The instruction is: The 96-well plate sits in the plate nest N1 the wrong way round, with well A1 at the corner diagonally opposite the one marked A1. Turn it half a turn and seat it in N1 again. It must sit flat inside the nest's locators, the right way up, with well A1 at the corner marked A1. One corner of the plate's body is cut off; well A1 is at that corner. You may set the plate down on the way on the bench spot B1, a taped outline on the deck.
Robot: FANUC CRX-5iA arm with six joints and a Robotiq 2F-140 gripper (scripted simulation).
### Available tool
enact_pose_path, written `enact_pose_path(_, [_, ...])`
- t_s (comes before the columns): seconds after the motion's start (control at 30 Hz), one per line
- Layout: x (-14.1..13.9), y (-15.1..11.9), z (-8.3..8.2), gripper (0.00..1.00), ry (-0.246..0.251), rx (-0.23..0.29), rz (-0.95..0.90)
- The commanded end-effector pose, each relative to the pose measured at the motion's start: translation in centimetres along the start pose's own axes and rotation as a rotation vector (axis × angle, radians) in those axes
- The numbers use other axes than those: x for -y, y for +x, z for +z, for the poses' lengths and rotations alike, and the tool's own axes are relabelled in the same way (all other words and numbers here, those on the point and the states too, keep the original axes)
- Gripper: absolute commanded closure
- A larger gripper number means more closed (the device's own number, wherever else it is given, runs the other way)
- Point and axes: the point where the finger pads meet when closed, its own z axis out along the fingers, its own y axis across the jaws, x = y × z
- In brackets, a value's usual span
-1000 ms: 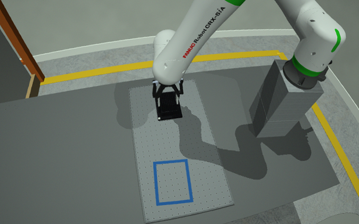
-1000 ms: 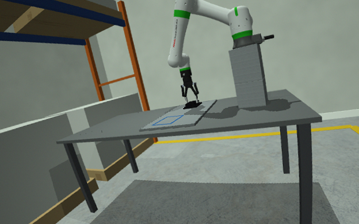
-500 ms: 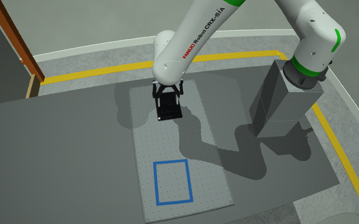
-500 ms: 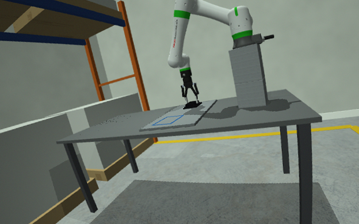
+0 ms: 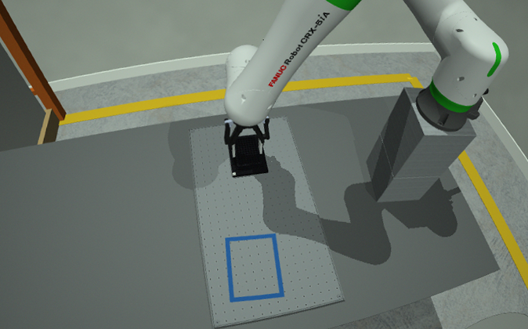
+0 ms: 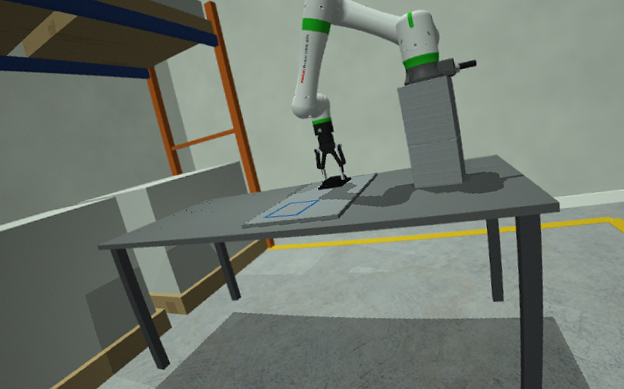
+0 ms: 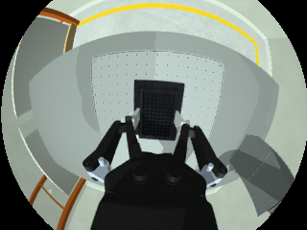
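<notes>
From above, the tool (image 5: 246,139) is seen at the far end of the perforated deck plate (image 5: 300,264), its two dark fingers closed on the long sides of the black 96-well plate (image 5: 248,152). The plate appears raised over the black plate nest N1 (image 5: 251,169), whose near edge and a small white mark at its near-left corner are visible below it. Whether the plate touches the nest cannot be told from this view. The blue taped outline of bench spot B1 (image 5: 254,268) is seen on the near part of the same deck plate, well apart from the nest. The arm's grey pedestal (image 5: 425,167) is seen on the dark tabletop (image 5: 67,234), beside the deck plate.

From the exterior view, the tool (image 6: 330,168) is seen pointing straight down, with the nest (image 6: 333,182) lying flat on the deck plate directly under the fingertips. The well plate itself is too small to be made out here. Spot B1 (image 6: 292,209) is seen nearer the camera, and orange shelf uprights (image 6: 231,95) are seen behind the tabletop (image 6: 440,207).

From the wrist view, the well plate (image 7: 159,110) is pinched between the two finger pads, one on each long side, and its grid of wells is faintly visible. The cut corner cannot be made out.
</notes>
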Motion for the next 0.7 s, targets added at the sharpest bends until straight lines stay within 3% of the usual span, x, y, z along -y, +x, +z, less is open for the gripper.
enact_pose_path(0.0, [0.02,0.01,0.01,1.0,0.0,0.0,0.0])
enact_pose_path(0.67, [0.02,0.01,0.31,1.0,0.0,0.0,0.0])
